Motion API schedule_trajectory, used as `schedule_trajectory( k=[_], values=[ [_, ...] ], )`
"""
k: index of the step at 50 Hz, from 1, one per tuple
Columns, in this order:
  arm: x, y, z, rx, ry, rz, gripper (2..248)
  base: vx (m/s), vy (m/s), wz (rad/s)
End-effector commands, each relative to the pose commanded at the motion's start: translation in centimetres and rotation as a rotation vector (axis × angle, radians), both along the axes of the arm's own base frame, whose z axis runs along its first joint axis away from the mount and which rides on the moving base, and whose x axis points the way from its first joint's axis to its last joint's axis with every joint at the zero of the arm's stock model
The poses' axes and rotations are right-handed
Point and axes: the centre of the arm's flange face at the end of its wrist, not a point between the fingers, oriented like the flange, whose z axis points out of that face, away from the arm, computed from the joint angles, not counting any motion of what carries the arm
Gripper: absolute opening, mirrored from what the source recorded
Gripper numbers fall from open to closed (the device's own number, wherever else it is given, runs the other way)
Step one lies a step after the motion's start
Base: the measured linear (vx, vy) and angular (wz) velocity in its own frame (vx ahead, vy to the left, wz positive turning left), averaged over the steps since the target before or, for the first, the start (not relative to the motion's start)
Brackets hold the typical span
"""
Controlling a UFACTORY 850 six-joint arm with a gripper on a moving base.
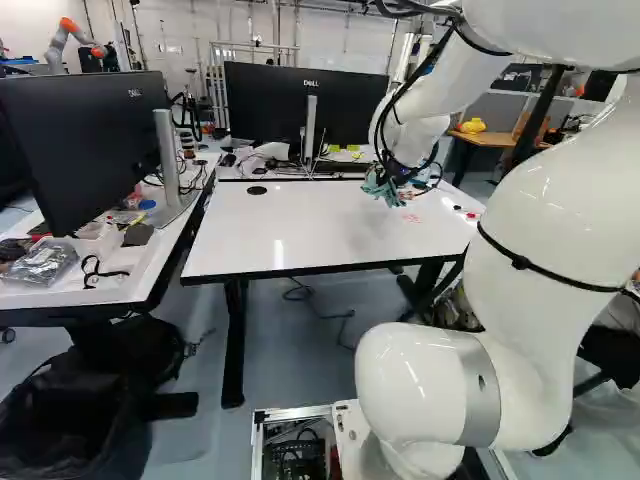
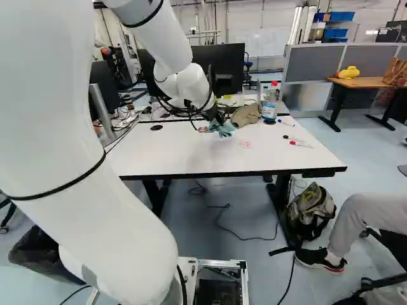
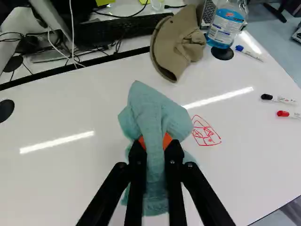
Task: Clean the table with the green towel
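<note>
Wrist view gave us the containers first: one clear bottle [image 3: 226, 26] with a white label and blue liquid inside stood on the long white table [image 3: 61, 183], just beside a crumpled tan fabric hat [image 3: 176, 44]. We also saw one clear cup [image 3: 157, 5], cut off by the edge, its contents too unclear to name. At the left of the left base view, one crinkled clear plastic packet [image 1: 42, 263] lay on a side table [image 1: 90, 292]; we could not tell what it held. One bulky patterned bag [image 2: 311, 210] sat on the floor in the right base view, its contents hidden from us.

Our counts on the white table came to three slim markers: one blue-capped [image 3: 249, 52], one black-capped [image 3: 278, 99] and one red-capped [image 3: 288, 114], plus one red hand-drawn figure [image 3: 205, 132].

We had one black gripper [image 2: 218, 117] with orange pads, and its two fingers pinched one green cloth towel [image 3: 150, 110] between them. The towel hung out around the fingertips, near the red drawing; we could not tell whether it touched the tabletop.
</note>
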Motion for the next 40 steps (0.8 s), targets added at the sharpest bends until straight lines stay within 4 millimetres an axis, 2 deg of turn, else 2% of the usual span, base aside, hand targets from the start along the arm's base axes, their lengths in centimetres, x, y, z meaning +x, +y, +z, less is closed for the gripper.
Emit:
schedule_trajectory(
  k=[40],
  values=[
    [0.5, -6.7, 0.0, -0.001, -0.003, -0.124, 50, 0.0, 0.0, 0.0]
  ],
)
